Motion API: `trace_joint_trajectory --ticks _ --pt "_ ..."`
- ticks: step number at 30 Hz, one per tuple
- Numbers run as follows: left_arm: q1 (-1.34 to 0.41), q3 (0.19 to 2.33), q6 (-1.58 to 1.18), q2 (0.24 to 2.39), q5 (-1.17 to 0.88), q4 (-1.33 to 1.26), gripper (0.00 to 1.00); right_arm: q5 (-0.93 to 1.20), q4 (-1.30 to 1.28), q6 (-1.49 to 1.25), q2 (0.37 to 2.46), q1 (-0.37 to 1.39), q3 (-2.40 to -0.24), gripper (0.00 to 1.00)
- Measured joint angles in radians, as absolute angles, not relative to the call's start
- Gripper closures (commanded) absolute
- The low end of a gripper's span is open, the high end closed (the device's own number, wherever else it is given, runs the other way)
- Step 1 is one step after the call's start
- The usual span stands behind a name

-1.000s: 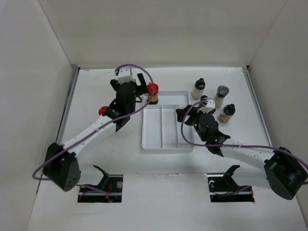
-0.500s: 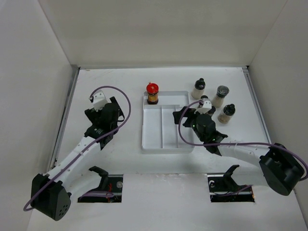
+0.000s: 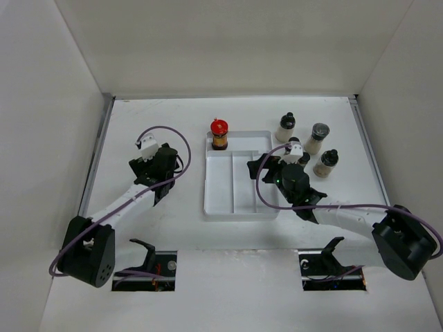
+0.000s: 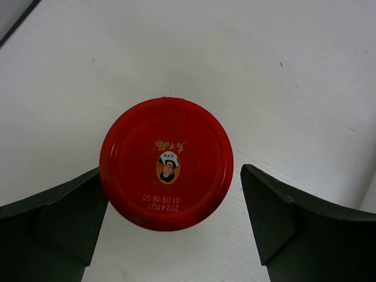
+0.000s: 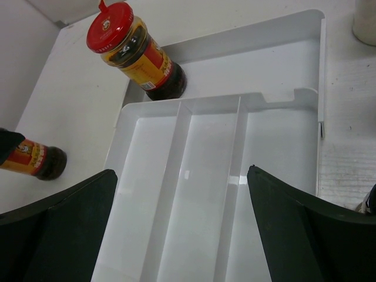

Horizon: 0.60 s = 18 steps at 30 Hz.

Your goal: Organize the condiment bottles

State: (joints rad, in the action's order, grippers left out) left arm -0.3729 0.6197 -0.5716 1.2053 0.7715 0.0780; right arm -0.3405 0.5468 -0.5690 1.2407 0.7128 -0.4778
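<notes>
Right gripper (image 5: 182, 170): over the near right part of the white divided tray (image 3: 235, 188), jaws spread wide and released, nothing between them but the tray's long compartments below. Left gripper (image 4: 170, 169): well to the left of the tray, tilted well off straight down, released, its two dark fingers (image 4: 53, 223) straddling a red cap. The left finger sits just beside the cap's rim and the right finger is slightly apart from it. Red-capped bottle, first (image 4: 166, 163): upright on the table (image 3: 138, 117) left of the tray, directly under the left gripper. It is hidden by that gripper in the top view, and the right wrist view shows only its amber lower part and label. Red-capped bottle, second (image 3: 219, 134): upright inside the tray, at the left end of its far cross compartment, amber contents with a dark base and a red and yellow label. Dark-lidded bottles, five, all upright on the table to the right of the tray and outside it, among them one (image 3: 326, 163) level with the tray's middle, one with a wide grey lid (image 3: 318, 137) farther back, and one with whitish contents (image 3: 286, 127) nearest the tray's far right corner.
</notes>
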Motion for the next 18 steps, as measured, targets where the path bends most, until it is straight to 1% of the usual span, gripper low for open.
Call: trace_joint_trajectory --ticks 4,9,11,13,18 --pt "-0.358 0.619 -0.571 1.247 0.759 0.039 0.24 -0.34 0.547 -0.569 1.241 0.713 -0.478 0.0" --pt "-0.356 0.608 -0.558 1.249 0.77 0.004 0.44 -0.339 0.548 -0.569 1.244 0.713 -0.478 0.0" --pt "-0.363 0.604 -0.549 1.244 0.773 0.0 0.5 -0.339 0.547 -0.569 1.251 0.713 -0.479 0.0" --pt "-0.373 0.599 -0.541 1.233 0.774 0.006 0.53 -0.339 0.546 -0.568 1.26 0.713 -0.482 0.0" --pt "-0.423 0.593 -0.511 1.181 0.772 0.035 0.54 -0.339 0.547 -0.568 1.266 0.713 -0.483 0.0"
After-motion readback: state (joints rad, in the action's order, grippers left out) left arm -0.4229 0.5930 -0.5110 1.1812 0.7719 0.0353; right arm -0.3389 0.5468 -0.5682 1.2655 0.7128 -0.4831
